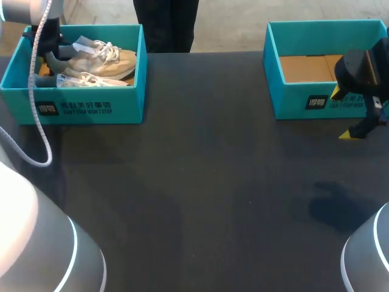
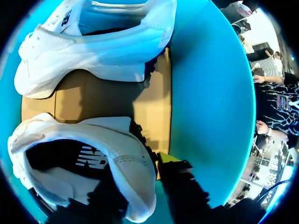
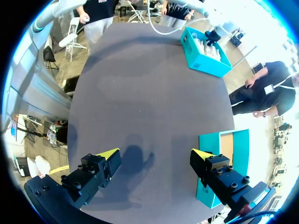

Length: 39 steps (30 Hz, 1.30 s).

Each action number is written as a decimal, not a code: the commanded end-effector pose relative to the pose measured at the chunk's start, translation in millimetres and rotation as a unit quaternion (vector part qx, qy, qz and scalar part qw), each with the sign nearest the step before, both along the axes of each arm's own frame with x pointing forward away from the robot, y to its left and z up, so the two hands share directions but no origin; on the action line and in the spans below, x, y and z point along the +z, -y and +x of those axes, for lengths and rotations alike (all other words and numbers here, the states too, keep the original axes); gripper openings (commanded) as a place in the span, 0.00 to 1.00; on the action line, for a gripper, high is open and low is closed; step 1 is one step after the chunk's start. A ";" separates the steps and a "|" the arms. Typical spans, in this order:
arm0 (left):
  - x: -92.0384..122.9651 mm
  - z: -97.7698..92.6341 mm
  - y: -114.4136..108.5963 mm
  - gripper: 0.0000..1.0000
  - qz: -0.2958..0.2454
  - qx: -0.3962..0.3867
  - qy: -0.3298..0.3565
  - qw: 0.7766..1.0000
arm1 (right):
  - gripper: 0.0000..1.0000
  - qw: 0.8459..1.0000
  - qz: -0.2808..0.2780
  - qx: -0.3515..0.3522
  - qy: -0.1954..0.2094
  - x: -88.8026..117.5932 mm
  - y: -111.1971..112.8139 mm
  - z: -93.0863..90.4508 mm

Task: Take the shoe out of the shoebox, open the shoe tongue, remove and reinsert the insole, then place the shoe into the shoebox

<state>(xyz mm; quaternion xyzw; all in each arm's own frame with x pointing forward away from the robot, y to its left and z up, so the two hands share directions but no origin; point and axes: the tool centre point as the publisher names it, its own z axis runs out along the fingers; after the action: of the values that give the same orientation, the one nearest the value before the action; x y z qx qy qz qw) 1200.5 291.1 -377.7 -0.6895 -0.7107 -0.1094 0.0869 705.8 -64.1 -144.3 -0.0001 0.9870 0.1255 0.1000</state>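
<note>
Inside the shoebox [image 1: 91, 109], the left gripper [image 1: 53, 62] straddles the heel of a shoe [image 2: 93, 163], opening to let it go, its grip impossible to judge, while the right gripper [image 3: 154, 156] hovers well clear of the shoebox, wide open and empty.

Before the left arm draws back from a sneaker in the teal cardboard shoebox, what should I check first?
1. Left gripper inside the teal cardboard shoebox, at the heel of the farther pale lace-up sneaker: ok.
2. Full release of that sneaker: cannot tell.
3. Second pale sneaker lies apart from it, with the box's cardboard floor showing between them: ok.
4. White cable hanging across the box's front wall will not snag: cannot tell.
5. Right gripper open above the dark table, well away from this box: ok.
</note>
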 end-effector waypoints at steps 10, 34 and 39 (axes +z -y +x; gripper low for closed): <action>37.3 -7.2 9.4 1.00 -0.039 -0.003 -0.002 0.999 | 1.00 1.000 -0.001 0.000 -0.002 -0.9 -1.1 2.5; 117.5 -98.8 6.7 1.00 -0.098 0.004 -0.009 0.995 | 1.00 1.000 -0.001 0.000 -0.002 -0.9 -1.1 2.5; 123.5 -120.9 -0.8 1.00 -0.104 0.007 -0.011 0.995 | 1.00 1.000 -0.001 0.000 -0.002 -0.9 -1.1 2.5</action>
<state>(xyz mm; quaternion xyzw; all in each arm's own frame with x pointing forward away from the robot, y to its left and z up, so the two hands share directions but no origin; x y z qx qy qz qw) 1121.0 290.0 -260.9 -0.6880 -0.7240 -0.0015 0.0499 705.8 -64.1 -144.3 -0.0001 0.9870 0.1255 0.1000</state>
